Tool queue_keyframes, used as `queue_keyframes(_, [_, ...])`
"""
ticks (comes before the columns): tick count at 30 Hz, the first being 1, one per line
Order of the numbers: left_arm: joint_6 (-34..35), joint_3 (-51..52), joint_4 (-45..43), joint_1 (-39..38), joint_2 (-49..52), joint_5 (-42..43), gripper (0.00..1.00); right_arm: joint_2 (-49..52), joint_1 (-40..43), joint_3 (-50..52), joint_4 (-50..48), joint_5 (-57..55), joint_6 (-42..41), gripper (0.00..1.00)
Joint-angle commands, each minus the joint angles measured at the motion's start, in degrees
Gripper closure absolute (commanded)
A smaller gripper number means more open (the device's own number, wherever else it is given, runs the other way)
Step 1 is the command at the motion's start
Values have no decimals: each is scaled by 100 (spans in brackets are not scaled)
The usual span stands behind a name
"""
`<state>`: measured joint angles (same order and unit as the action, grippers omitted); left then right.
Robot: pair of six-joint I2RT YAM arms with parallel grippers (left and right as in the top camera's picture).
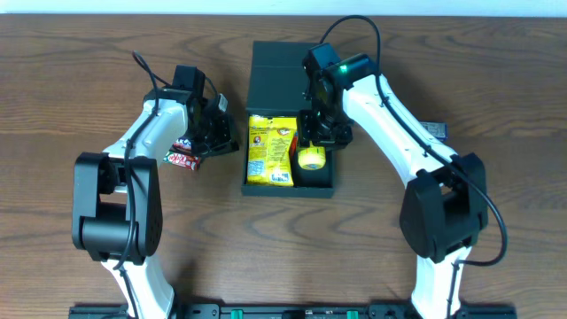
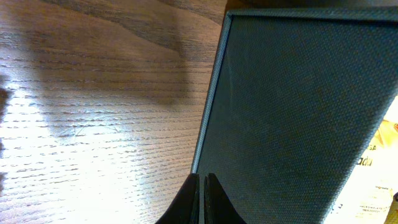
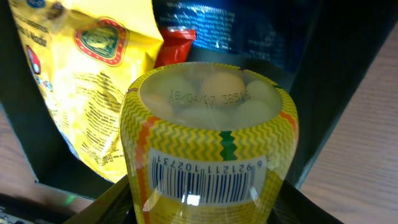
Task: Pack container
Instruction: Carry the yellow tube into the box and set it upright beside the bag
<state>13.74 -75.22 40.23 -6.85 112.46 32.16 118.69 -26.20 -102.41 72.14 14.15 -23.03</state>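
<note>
Overhead: right hand is pinching a yellow jar over the right half of the container.
Container is lying on the desk between the arms; left hand, fingers pressed together, is hanging just beside its left wall.

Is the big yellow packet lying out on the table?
No, the yellow packet lies inside the container, beside the yellow jar.

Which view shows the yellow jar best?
Right wrist: the yellow jar fills the frame, barcode and printed date legible. Overhead shows it only small, in the box beside a yellow packet. Left wrist doesn't show it.
</note>
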Motion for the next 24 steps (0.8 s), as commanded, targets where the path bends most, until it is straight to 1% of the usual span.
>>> queue_keyframes(1, [22, 22, 20, 9, 24, -66, 94, 59, -66, -74, 9, 20, -175, 79])
queue_keyframes(12, [22, 22, -4, 9, 24, -66, 94, 105, -166, 31, -74, -111, -223, 74])
queue_keyframes(15, [22, 22, -4, 9, 24, -66, 94, 203, -164, 33, -61, -111, -262, 74])
queue_keyframes(18, [22, 22, -2, 9, 24, -63, 94, 321, -164, 33, -11, -105, -518, 76])
queue_keyframes(23, [22, 22, -2, 9, 24, -66, 94, 348, -197, 33, -31, -105, -568, 68])
queue_keyframes(24, [22, 22, -2, 9, 24, -66, 94, 348, -199, 33, -31, -101, -568, 65])
